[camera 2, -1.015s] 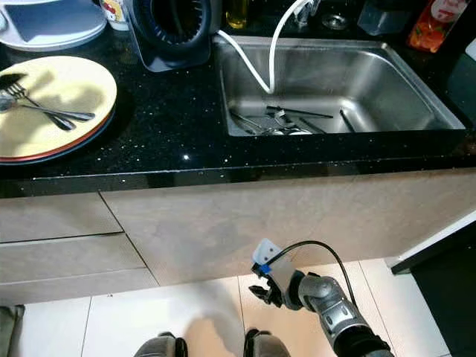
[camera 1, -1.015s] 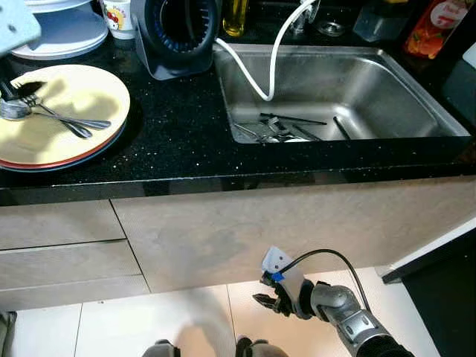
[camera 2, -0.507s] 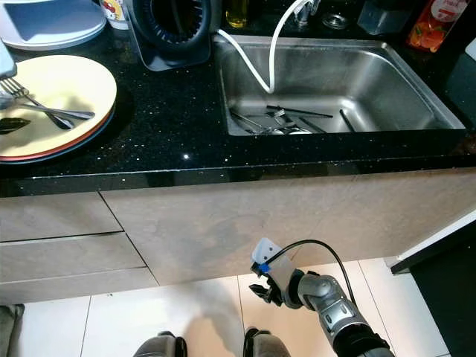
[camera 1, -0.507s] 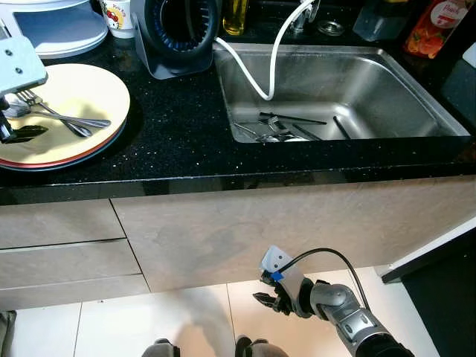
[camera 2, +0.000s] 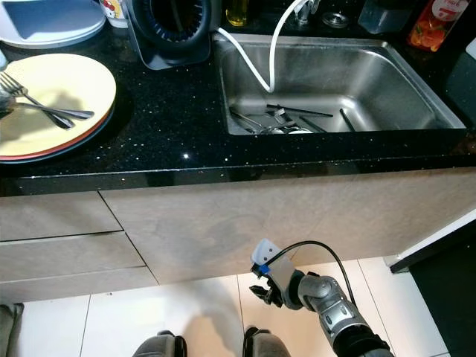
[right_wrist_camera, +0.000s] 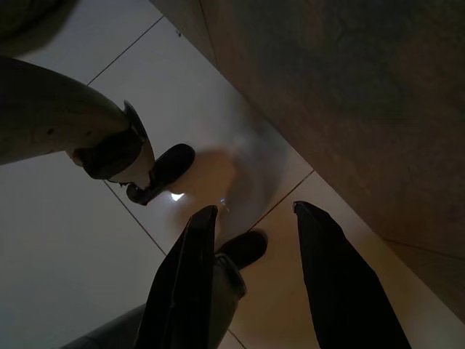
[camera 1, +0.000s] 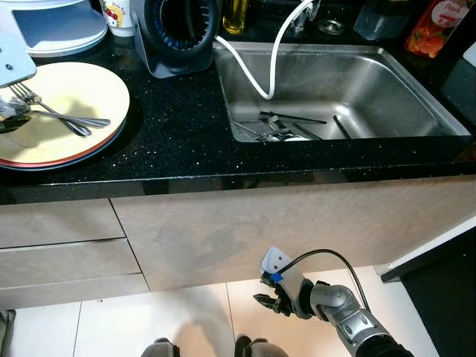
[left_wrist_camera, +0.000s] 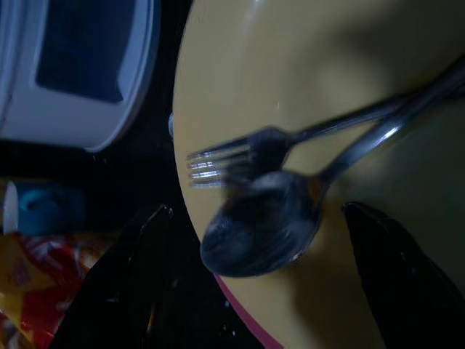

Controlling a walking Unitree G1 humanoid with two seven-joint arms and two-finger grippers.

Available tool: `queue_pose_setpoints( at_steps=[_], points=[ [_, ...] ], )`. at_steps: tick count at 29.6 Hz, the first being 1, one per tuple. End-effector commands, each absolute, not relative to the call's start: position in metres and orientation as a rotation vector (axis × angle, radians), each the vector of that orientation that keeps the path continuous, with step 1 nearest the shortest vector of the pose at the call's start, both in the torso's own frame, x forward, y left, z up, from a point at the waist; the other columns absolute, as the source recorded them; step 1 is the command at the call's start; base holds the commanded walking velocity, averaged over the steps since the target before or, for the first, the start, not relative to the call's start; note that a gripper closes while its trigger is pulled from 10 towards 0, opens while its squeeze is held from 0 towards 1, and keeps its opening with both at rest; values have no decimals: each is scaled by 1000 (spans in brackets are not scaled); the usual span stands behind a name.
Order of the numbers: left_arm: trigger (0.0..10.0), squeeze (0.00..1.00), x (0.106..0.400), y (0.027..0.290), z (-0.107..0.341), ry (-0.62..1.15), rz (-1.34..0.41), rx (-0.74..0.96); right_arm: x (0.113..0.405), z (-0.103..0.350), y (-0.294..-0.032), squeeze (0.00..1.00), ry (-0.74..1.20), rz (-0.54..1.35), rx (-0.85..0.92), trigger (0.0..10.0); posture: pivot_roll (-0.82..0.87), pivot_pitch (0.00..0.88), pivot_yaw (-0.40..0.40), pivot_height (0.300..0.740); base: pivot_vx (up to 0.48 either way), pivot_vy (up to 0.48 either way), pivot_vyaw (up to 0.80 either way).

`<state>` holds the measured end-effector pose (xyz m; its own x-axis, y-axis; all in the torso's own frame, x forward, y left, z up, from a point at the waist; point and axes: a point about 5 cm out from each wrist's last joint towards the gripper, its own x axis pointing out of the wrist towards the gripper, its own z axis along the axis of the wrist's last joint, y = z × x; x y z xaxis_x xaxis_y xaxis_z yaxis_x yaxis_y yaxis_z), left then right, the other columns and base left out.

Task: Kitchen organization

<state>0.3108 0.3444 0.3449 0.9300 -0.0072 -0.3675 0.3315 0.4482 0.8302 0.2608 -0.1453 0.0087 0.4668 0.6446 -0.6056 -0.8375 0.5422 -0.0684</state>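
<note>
A yellow plate point(camera 1: 71, 97) tops a small stack at the left of the black counter point(camera 1: 178, 141). A fork point(left_wrist_camera: 232, 160) and a spoon point(left_wrist_camera: 254, 233) lie crossed on it. My left gripper point(left_wrist_camera: 258, 214) hovers over the plate's left edge, open, with the spoon's bowl between its two black fingers point(left_wrist_camera: 145, 276) but not pinched. From the head, the left gripper point(camera 1: 7, 123) sits at the picture's far left. More cutlery point(camera 1: 279, 128) lies in the steel sink point(camera 1: 387, 82). My right gripper point(camera 1: 268, 301) hangs open near the floor.
A black appliance point(camera 1: 182, 30) and a white hose point(camera 1: 271, 56) stand between plate and sink. A white appliance point(camera 1: 59, 30) and a mug point(camera 1: 119, 15) sit behind the plates. Bottles point(camera 1: 439, 26) line the back right. Drawers point(camera 1: 59, 245) face me below.
My left gripper came down from the upper left to the plate's left edge, then slid slightly further left. The right arm has not moved.
</note>
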Motion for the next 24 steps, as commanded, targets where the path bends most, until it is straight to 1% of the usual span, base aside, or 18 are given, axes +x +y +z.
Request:
queue_pose_setpoints(
  at_steps=[1, 6, 12, 17, 21, 24],
  points=[
    [10000, 0, 316, 343, 335, 348, -235, 1092, 256, 5, -151, 0, 581, 923, -382, 10000, 61, 193, -59, 740, 0, 0, 0],
    [10000, 0, 321, 342, 323, 361, -271, 1063, 256, 6, -152, 0, 579, 918, -381, 10000, 58, 196, -58, 740, 0, 0, 0],
    [10000, 0, 326, 346, 313, 362, -271, 1051, 257, 6, -152, 0, 577, 915, -383, 10000, 55, 195, -56, 740, 0, 0, 0],
    [10000, 0, 332, 338, 309, 306, -319, 1025, 258, 7, -152, 0, 573, 912, -384, 10000, 57, 193, -60, 740, 0, 0, 0],
    [10000, 0, 335, 325, 307, 248, -411, 1029, 259, 8, -151, 0, 569, 915, -386, 10000, 59, 191, -63, 740, 0, 0, 0],
    [10000, 0, 335, 321, 305, 239, -444, 1032, 259, 7, -150, 0, 568, 917, -386, 10000, 62, 189, -64, 740, 0, 0, 0]
  ],
)
